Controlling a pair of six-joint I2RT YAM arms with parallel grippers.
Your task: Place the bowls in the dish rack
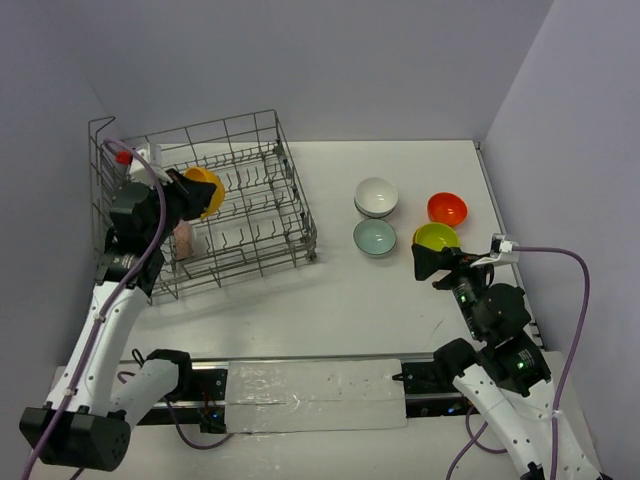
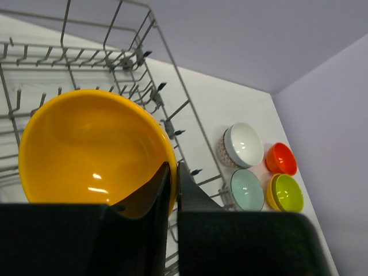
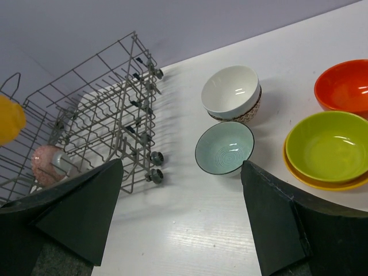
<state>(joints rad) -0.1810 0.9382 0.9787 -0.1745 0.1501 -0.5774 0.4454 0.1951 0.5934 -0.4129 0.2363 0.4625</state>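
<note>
Left wrist view, left gripper (image 2: pixel 173 172) pinching orange bowl (image 2: pixel 86 144) rim, over dish rack (image 2: pixel 131 57)

Right wrist view, pinkish bowl (image 1: pixel 185 238) half hidden, red bowl (image 3: pixel 345 86) cropped

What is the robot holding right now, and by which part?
The left arm's jaws are shut on the orange bowl, pinching it by its rim. The right arm's jaws stand open and hold nothing.
</note>
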